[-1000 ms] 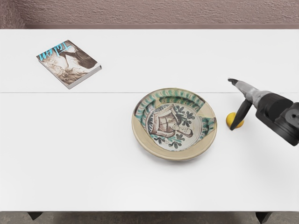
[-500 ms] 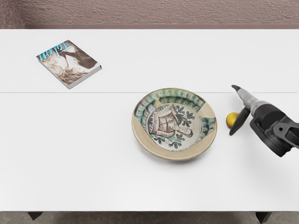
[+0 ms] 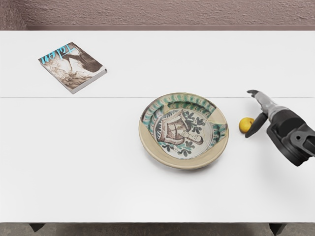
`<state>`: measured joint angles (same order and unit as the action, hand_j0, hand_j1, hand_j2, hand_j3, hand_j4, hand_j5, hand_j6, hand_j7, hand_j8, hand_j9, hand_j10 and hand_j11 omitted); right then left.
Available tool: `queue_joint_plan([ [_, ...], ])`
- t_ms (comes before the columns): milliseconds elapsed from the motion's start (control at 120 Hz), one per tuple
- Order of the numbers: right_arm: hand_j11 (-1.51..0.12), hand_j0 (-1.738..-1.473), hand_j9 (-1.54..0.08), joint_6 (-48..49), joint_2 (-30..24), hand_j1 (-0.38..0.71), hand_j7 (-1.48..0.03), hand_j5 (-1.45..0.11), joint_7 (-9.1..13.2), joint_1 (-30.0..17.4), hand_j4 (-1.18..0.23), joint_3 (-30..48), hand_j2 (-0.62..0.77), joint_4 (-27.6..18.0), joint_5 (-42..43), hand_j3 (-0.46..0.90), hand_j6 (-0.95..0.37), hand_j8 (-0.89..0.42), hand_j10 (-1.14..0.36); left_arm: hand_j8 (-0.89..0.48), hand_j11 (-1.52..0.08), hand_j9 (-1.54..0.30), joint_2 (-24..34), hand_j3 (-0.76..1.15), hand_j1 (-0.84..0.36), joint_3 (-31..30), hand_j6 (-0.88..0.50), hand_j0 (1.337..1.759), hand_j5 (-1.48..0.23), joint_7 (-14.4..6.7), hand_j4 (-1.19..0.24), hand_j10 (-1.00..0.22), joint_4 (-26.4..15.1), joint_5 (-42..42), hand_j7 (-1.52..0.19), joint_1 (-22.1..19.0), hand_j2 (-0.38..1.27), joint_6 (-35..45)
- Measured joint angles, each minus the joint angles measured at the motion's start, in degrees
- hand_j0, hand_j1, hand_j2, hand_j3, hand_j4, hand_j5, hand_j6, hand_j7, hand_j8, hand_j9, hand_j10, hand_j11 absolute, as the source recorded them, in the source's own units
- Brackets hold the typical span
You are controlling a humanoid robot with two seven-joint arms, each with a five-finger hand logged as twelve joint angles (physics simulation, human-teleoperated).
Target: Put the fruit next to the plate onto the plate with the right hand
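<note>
Fingers (image 3: 257, 125) of my right hand (image 3: 278, 120) are spread apart and grip nothing. One points toward the upper left. Another hangs down just beside the right flank of the small yellow fruit (image 3: 245, 124), so close that I cannot tell whether it touches. That fruit sits on the white table (image 3: 98, 162), right of center, just off the right rim of the painted plate (image 3: 183, 130) and not on it. A magazine (image 3: 72, 66) lies in the upper left, well apart.
</note>
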<state>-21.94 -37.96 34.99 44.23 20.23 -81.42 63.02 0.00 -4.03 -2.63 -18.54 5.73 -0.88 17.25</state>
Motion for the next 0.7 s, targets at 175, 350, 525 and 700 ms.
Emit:
queue_joint_plan([
  [175,-0.2,-1.658,-0.2,0.1,0.0,-0.18,-0.2,-0.2,0.0,0.1,-0.16,0.0,-0.02,-0.1,0.0,0.0,-0.16,-0.16,-0.16,0.0,-0.01,-0.01,0.0,0.0,0.34,0.0,0.0,1.658,-0.01,0.0,0.0,0.0,0.0,0.0,-0.01,0.0,0.0,0.0],
  [350,-0.26,-1.658,-0.26,0.9,0.1,-0.13,-0.26,-0.26,0.0,0.6,-0.2,0.1,-0.03,-0.2,-0.3,0.0,-0.21,-0.2,-0.2,0.0,-0.01,-0.01,0.0,0.0,0.34,0.0,0.0,1.658,-0.01,0.0,0.0,0.0,0.0,0.0,-0.01,0.0,0.0,0.0],
  [525,-0.31,-1.658,-0.31,1.4,0.1,-0.09,-0.31,-0.31,0.0,0.8,-0.24,0.2,-0.01,-0.2,-0.4,0.0,-0.24,-0.24,-0.24,0.0,-0.01,-0.01,0.0,0.0,0.34,0.0,0.0,1.658,-0.01,0.0,0.0,0.0,0.0,0.0,-0.01,0.0,0.0,0.0],
  [700,-0.38,-1.658,-0.38,1.5,0.1,-0.03,-0.38,-0.38,0.0,0.8,-0.29,0.3,-0.02,-0.2,-0.5,0.0,-0.3,-0.29,-0.29,0.0,-0.01,-0.01,0.0,0.0,0.34,0.0,0.0,1.658,-0.01,0.0,0.0,0.0,0.0,0.0,-0.01,0.0,0.0,0.0],
])
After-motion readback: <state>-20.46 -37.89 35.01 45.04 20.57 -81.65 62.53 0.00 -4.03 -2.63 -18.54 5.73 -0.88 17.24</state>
